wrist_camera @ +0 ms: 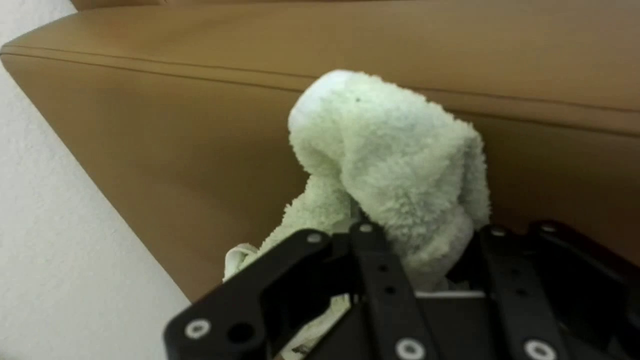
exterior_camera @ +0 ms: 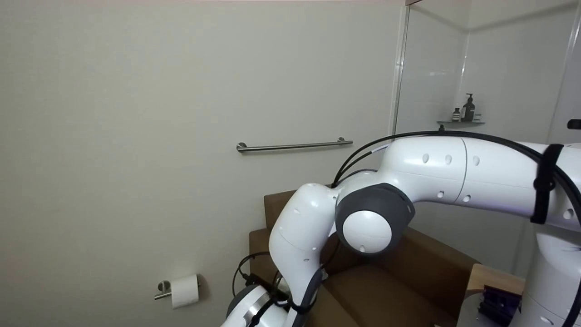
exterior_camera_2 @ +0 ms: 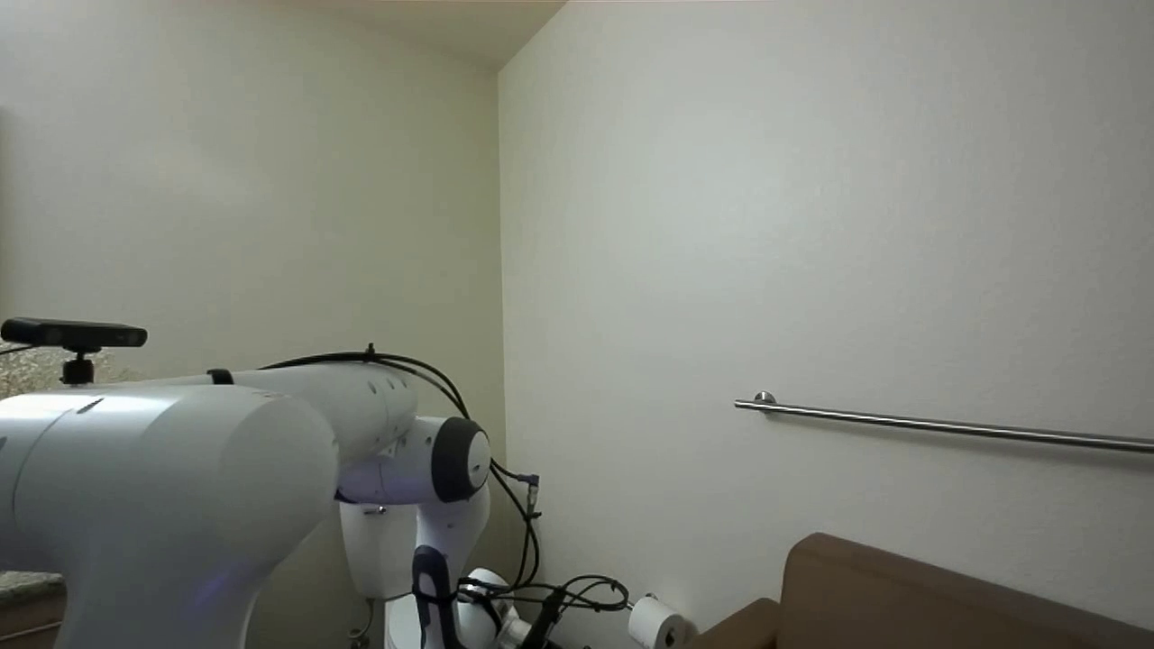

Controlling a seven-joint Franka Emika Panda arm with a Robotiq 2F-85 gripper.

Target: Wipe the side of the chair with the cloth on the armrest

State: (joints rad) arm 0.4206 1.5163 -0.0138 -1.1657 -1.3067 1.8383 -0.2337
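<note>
I find the cloth [wrist_camera: 395, 145], pale and bunched, at the side of the chair [wrist_camera: 165, 150], overlapping the chair's stitched seam [wrist_camera: 200, 72] in the wrist view. Whether it presses on the chair, I cannot tell. My gripper [wrist_camera: 430, 240] has the cloth pinched between its fingers [wrist_camera: 377, 252], and loose cloth trails out beside them. In an exterior view, the white arm [exterior_camera: 431, 172] crosses in front of the chair. In both exterior views I note a metal bar [exterior_camera: 295, 146] fixed to the wall [exterior_camera: 136, 113] above the chair, and a paper roll [exterior_camera: 184, 291] mounted beside the chair. A shelf [exterior_camera: 460, 122] bearing bottles [exterior_camera: 468, 111] sits higher than the chair.
</note>
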